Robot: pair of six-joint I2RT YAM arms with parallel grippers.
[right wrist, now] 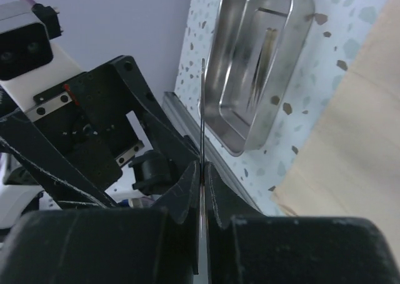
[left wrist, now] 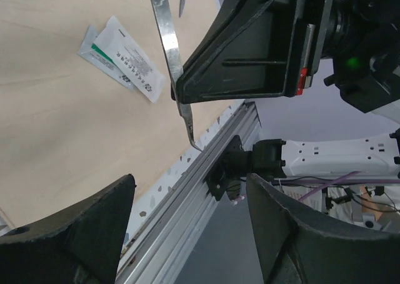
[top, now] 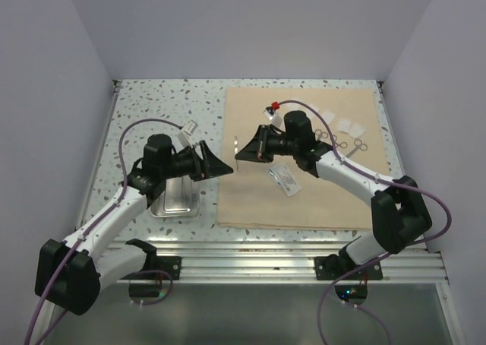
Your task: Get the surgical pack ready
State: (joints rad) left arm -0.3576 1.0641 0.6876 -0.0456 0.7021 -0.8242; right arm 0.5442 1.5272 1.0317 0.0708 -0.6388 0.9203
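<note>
The big beige cloth [top: 304,200] lies flat at the right. My right gripper [top: 241,153] hovers over the cloth's left edge, shut on thin metal forceps [top: 237,143]. The forceps show edge-on in the right wrist view [right wrist: 203,109] and as a curved blade in the left wrist view [left wrist: 167,40]. My left gripper [top: 222,166] is open and empty, facing the right gripper a little apart from the forceps' tip. The steel tray [top: 173,203] sits under the left arm and also shows in the right wrist view [right wrist: 232,118]. Two white packets lie on the cloth.
White gauze squares [top: 345,125] and scissor-handled instruments [top: 355,145] lie at the cloth's far right. A small camera is fixed on the left arm. An aluminium rail [top: 288,250] runs along the near edge. White walls close in both sides.
</note>
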